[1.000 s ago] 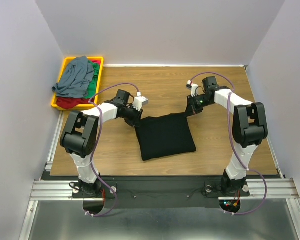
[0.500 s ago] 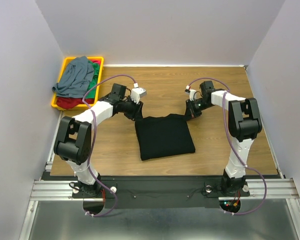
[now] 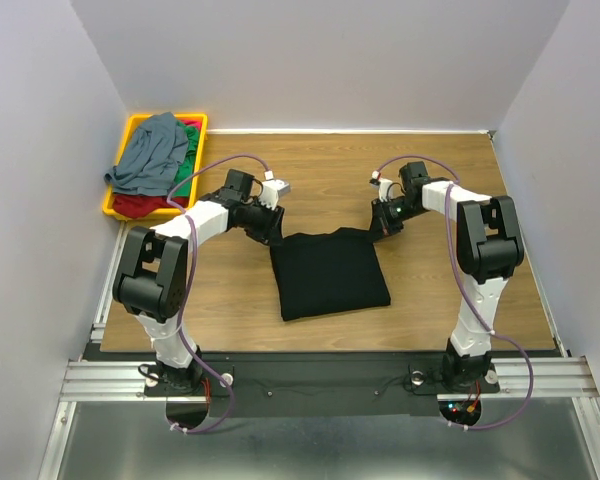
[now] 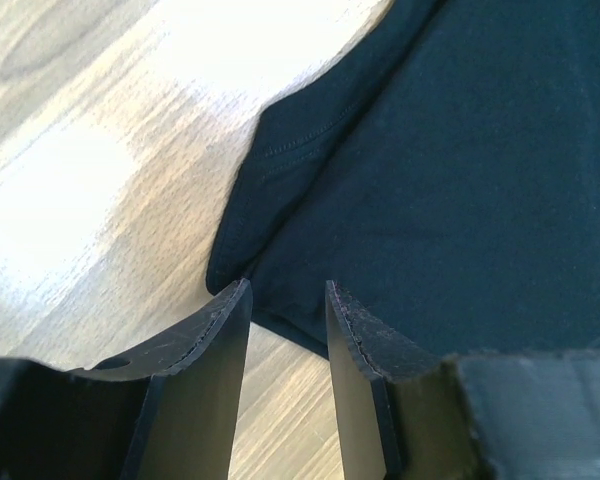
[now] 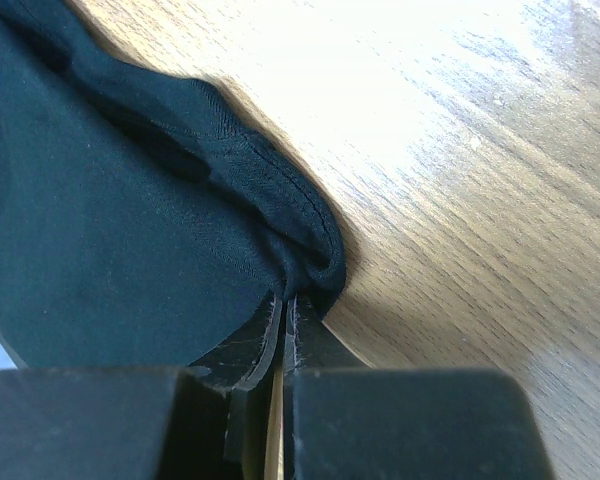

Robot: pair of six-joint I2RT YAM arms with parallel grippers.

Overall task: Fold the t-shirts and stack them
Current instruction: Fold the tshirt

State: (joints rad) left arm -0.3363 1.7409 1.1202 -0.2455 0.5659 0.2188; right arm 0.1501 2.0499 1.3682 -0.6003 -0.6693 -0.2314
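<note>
Black t-shirt [image 3: 330, 272]: one; perhaps three in tray [image 3: 110, 209].

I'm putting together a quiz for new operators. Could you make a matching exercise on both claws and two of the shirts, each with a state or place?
1. left claw
2. right claw
3. black t-shirt
4. grey-blue t-shirt

A. atop the pile in the yellow tray
B. open, holding nothing
C. folded on the table
D. shut, pinching a shirt's edge

Pairs: 1-B, 2-D, 3-C, 4-A

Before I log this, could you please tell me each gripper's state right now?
Left gripper: open, holding nothing, at a corner of the black t-shirt.
Right gripper: closed on the black t-shirt's edge.
</note>
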